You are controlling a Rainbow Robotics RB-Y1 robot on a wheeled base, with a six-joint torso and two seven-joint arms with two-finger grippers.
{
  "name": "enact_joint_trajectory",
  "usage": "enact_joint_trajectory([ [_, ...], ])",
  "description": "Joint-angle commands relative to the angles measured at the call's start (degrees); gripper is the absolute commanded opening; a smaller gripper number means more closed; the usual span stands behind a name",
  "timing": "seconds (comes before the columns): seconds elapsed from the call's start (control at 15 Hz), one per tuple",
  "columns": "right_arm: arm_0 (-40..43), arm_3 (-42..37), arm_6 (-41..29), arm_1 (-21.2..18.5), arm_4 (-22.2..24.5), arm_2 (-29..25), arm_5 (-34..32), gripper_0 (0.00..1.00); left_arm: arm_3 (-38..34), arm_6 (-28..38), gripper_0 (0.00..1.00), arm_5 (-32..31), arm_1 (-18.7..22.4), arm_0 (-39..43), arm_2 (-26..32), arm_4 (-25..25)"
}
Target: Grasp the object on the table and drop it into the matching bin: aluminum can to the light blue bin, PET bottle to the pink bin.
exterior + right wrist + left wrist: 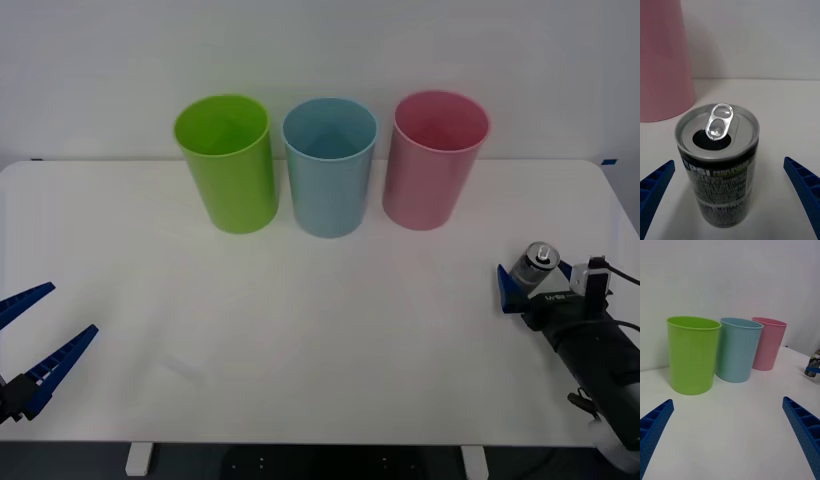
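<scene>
The aluminum can [536, 263] stands upright on the white table [300, 330] near its right edge, dark grey with a silver top and a raised pull tab. My right gripper [537, 282] is open around it. In the right wrist view the can [718, 168] sits between the two blue fingers [655, 191], with a gap on each side. The light blue bin [330, 165] stands at the back centre, with the pink bin [435, 160] to its right. My left gripper [35, 345] hangs open over the table's front left corner, holding nothing.
A lime green bin [225, 160] stands left of the light blue bin. The left wrist view takes in the green bin [692, 356], the light blue bin [738, 350], the pink bin [769, 345] and the far-off can [813, 363]. The three bins stand close together in a row.
</scene>
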Motion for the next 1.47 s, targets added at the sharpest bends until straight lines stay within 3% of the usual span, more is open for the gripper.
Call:
enact_joint_trajectory([
  [0.07, -1.90, 1.94, 0.20, 0.20, 0.21, 0.00, 0.36, 1.00, 0.00, 0.00, 1.00, 0.00, 0.00, 0.00, 0.00, 0.00],
  [0.53, -2.86, 2.91, 0.47, 0.20, 0.21, 0.00, 0.45, 0.99, 0.00, 0.00, 1.00, 0.00, 0.00, 0.00, 0.00, 0.00],
  [0.6, -2.86, 2.99, 0.64, 0.20, 0.30, 0.00, 0.45, 0.26, 0.00, 0.00, 1.00, 0.00, 0.00, 0.00, 0.00, 0.00],
  [0.67, -2.86, 2.99, 0.82, 0.29, 0.21, 0.00, 0.36, 0.00, 0.00, 0.00, 1.00, 0.00, 0.00, 0.00, 0.00, 0.00],
  [1.47, -2.42, 1.24, 0.99, 0.20, 0.21, -0.61, -3.51, 0.00, 0.00, 0.00, 1.00, 0.00, 0.00, 0.00, 0.00, 0.00],
])
